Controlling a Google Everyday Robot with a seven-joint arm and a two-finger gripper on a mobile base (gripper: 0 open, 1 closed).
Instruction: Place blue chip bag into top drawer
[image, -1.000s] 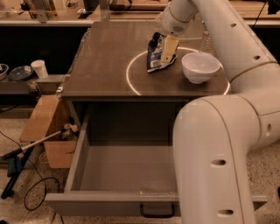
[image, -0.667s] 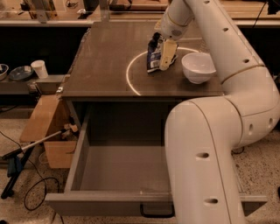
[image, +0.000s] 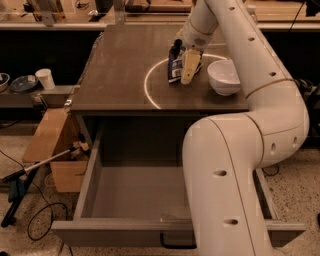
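The blue chip bag (image: 174, 66) stands upright on the brown tabletop (image: 120, 75), inside a white ring marking. My gripper (image: 182, 62) reaches down from the arm and is open around the bag, with a pale finger (image: 190, 67) on its right side and a dark finger on its left. The top drawer (image: 125, 232) is pulled wide open below the tabletop, its inside bare where it shows. Its black handle (image: 176, 245) shows at the front edge. My arm's large white links hide the drawer's right part.
A white bowl (image: 224, 76) sits just right of the bag. To the left are a cardboard box (image: 50, 150), a paper cup (image: 46, 78) and dishes (image: 22, 82) on a low shelf. A long-handled tool (image: 30, 172) and cables lie on the floor.
The gripper has shifted slightly down. The arm's lower links have swung left across the drawer.
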